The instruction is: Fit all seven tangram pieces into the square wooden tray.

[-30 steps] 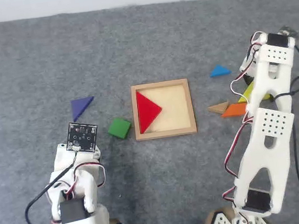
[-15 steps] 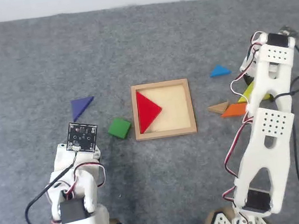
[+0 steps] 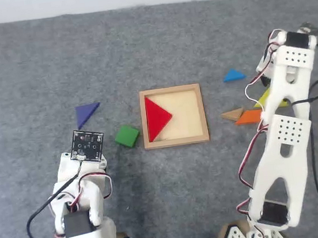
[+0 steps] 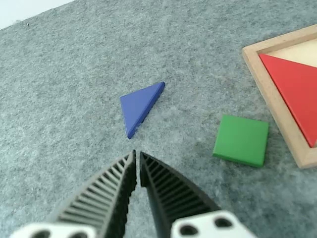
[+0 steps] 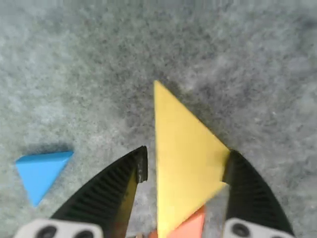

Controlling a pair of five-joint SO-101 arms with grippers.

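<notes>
The square wooden tray [image 3: 176,141] lies mid-table with a red triangle [image 3: 158,118] along its left side. My right gripper [image 5: 185,163] is open and straddles a yellow triangle [image 5: 181,144], which lies flat on the carpet; one finger [image 5: 233,171] is at its corner. Under the right arm, that yellow triangle [image 3: 268,97] peeks out. Beside it are an orange piece [image 3: 249,117], a tan triangle [image 3: 232,114] and a light blue triangle [image 3: 234,75]. My left gripper [image 4: 137,157] is shut and empty, just short of a dark blue triangle [image 4: 141,105]. A green square [image 4: 241,140] sits between it and the tray [image 4: 262,84].
Grey carpet covers the table. The left arm [image 3: 84,209] is folded back at the lower left. The right arm [image 3: 283,138] stretches up the right side over the cluster of pieces. Bare carpet lies in front of and behind the tray.
The right arm's wrist has shifted slightly to the right and away. The pieces and the left arm have not moved.
</notes>
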